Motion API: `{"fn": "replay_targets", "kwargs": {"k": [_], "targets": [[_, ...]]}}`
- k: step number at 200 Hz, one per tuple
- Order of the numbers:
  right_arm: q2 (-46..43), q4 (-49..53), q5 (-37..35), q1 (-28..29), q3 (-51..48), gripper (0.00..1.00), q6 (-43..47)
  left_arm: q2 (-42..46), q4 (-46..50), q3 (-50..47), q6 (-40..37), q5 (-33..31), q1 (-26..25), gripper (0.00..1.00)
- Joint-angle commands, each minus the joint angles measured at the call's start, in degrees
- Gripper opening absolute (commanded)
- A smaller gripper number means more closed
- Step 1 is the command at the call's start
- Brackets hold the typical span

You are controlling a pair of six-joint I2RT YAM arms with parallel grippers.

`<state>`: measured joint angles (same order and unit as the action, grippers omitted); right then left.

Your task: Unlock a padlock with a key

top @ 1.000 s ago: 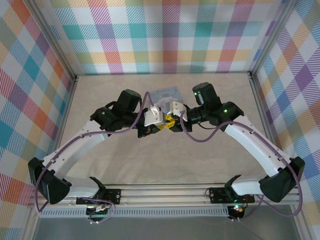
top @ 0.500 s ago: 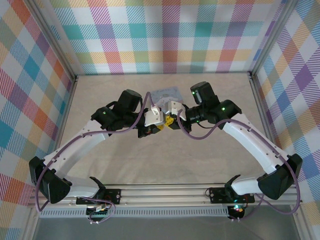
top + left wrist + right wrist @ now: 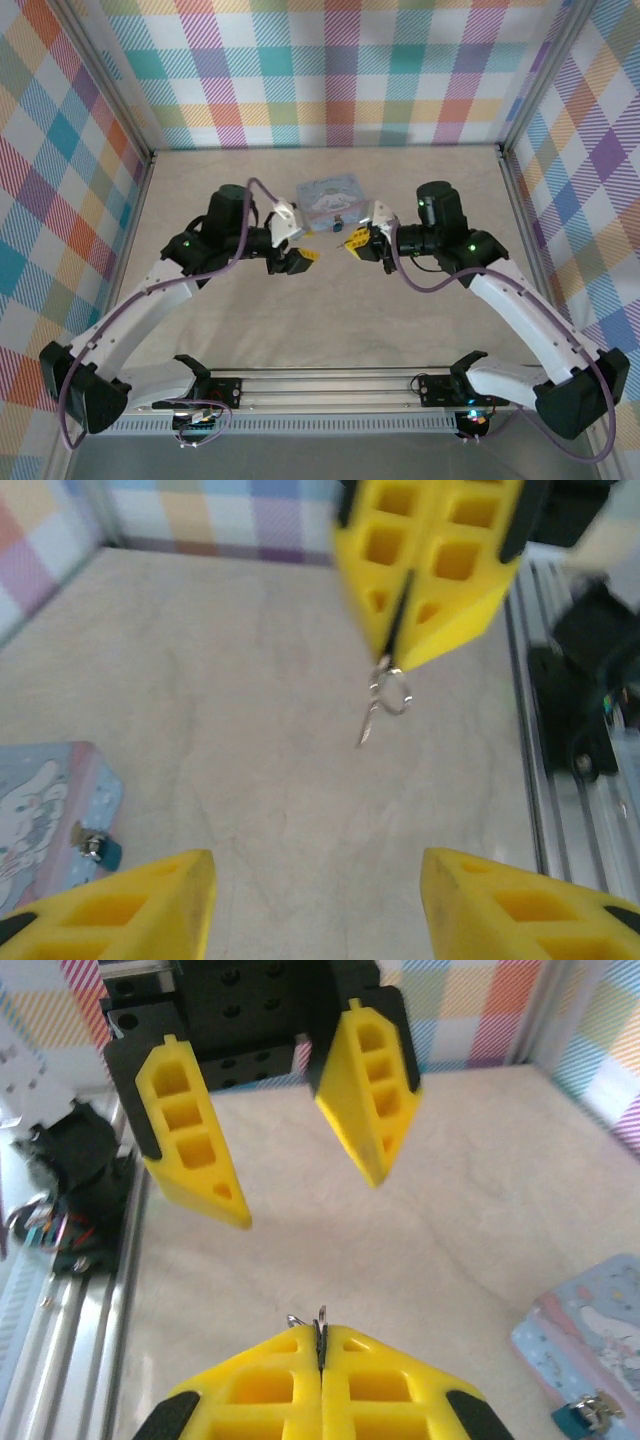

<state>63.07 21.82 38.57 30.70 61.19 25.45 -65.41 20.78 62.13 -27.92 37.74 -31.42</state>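
Two pincers are mine, and the danger lies between them. My left pincer (image 3: 300,256) stands open and empty above the table (image 3: 420,330), its yellow ribbed fingers (image 3: 150,895) spread wide, so nothing steadies the lock. Just right of it, the padlock (image 3: 341,222) lies against the near edge of the pastel box (image 3: 325,190); whether its loop passes through a clasp I cannot tell. Farther right, my right pincer (image 3: 352,240) is clamped shut on the key (image 3: 369,723), pinching only a thin sliver of metal at the very fingertips while a wire ring dangles free. I judge that grip weak: the flat, smooth key could swivel or slide out the moment its tip meets the keyhole off-line. The padlock is tiny, with a glossy blue body and a thin silver loop. An unsteadied push would likely skate it across the smooth, pale table or nudge the box. My hard plastic wedge fingers offer little bite on so small a thing.
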Motion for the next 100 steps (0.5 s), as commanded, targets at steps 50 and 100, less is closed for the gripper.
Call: {"fn": "replay_targets", "kwargs": {"k": [50,100], "targets": [[-2.6,-44.8,-3.6,-0.8,-11.3,0.0,-34.1,6.1,-33.9,-7.3,47.7,-15.3,3.2,0.78],[1.2,-59.1,-14.0,0.1,-12.4,0.0,-50.2,-0.2,-38.5,-1.1,72.3,-17.0,3.8,0.78]]}}
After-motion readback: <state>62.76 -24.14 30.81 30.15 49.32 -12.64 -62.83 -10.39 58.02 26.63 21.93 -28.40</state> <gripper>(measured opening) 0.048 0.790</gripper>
